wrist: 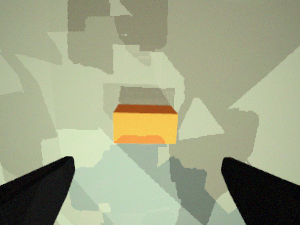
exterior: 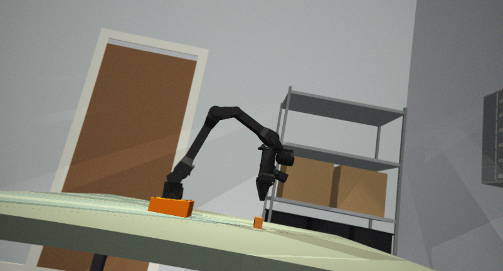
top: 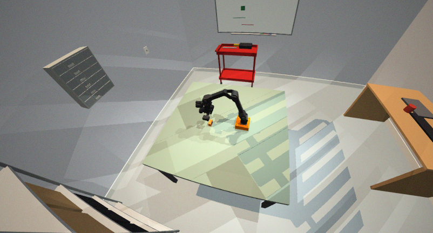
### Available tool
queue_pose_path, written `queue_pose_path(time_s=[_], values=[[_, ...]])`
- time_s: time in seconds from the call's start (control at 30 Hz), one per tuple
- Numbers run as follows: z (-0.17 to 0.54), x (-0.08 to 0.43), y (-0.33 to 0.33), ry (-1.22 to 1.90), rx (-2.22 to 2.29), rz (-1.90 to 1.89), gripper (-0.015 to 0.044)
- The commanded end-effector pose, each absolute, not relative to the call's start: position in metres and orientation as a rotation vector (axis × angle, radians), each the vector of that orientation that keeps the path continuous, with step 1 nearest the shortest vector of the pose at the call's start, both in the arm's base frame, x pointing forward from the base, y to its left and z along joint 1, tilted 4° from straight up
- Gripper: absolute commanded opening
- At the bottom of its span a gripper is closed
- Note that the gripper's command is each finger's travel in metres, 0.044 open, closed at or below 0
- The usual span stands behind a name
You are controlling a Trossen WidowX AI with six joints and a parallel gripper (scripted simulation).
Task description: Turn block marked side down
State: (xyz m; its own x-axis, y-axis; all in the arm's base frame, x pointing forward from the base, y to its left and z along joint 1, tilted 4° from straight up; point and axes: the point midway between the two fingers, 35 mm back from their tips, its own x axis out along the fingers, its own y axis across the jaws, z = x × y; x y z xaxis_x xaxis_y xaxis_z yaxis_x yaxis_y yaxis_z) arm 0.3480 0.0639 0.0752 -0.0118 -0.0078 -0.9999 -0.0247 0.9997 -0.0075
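Note:
A small orange block (top: 210, 122) (exterior: 258, 222) (wrist: 145, 125) rests on the pale green table (top: 212, 158) (exterior: 105, 234), apart from the gripper. In the wrist view its upper face is plain yellow-orange. I see no mark on it there. My gripper (top: 205, 116) (exterior: 261, 197) (wrist: 150, 165) is open and empty. It points down and hangs well above the block. The two dark fingers stand wide at the left and right of the wrist view, with the block seen between and beyond them.
The arm's orange base (top: 242, 123) (exterior: 170, 206) stands on the table to the block's side. Off the table are a red cart (top: 236, 61), a metal shelf rack with cardboard boxes (exterior: 338, 180), a wooden desk (top: 403, 125) and a grey drawer cabinet (top: 79, 76).

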Motion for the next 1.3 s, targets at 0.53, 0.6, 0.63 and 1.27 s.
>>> queue_pose_path(time_s=[0.53, 0.6, 0.63, 1.27], values=[[0.024, 0.347, 0.063, 1.601, -0.024, 0.020, 0.0440], [0.021, 0.347, 0.063, 1.601, -0.024, 0.020, 0.0440], [0.019, 0.347, 0.063, 1.601, -0.024, 0.020, 0.0440], [-0.006, 0.345, 0.063, 1.601, -0.024, 0.020, 0.0387]])
